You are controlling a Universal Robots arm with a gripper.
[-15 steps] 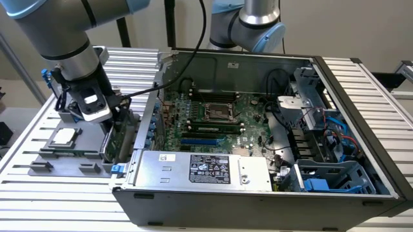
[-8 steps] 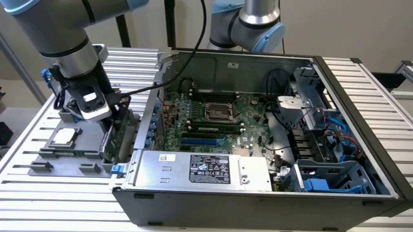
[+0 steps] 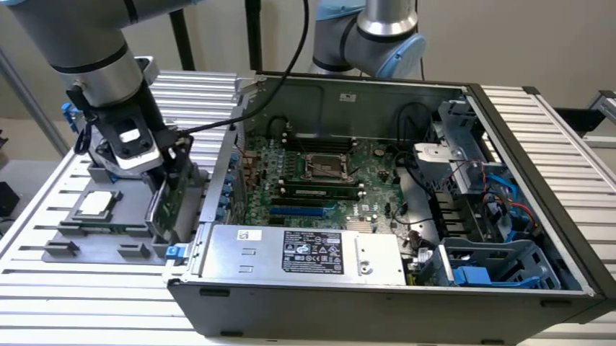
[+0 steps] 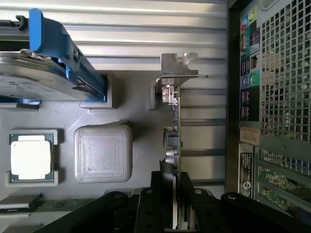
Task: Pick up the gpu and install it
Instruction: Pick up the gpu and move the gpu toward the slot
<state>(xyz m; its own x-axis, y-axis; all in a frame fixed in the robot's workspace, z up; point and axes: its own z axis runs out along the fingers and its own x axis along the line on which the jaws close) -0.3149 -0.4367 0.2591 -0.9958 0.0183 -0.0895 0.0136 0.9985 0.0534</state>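
Gripper [image 3: 164, 180] [image 4: 176, 206]: jaws nearly closed, with the fingers [image 4: 162, 190] clamped on both faces of the gpu [image 3: 173, 205] [image 4: 173, 145].

The gpu stands on edge at the margin of the grey tray [image 3: 68, 229] [image 4: 141, 162], on the side nearest the computer case [image 3: 385, 306] [image 4: 282, 73]. I cannot tell whether it is clear of the tray.

Clearance: a narrow strip of slatted table [image 3: 77, 310] [image 4: 204, 145] lies between the card and the case's outer wall. On the card's other side is a grey square pad [image 4: 103, 153], with the processor chip [image 3: 99, 204] [image 4: 30, 160] beyond it and the blue-framed hard drive [image 4: 43, 73] well apart.

Card: thin, green board face, silver end bracket [image 4: 177, 65] at the far end from the fingers.

The case is open, with the motherboard [image 3: 318, 180] exposed.
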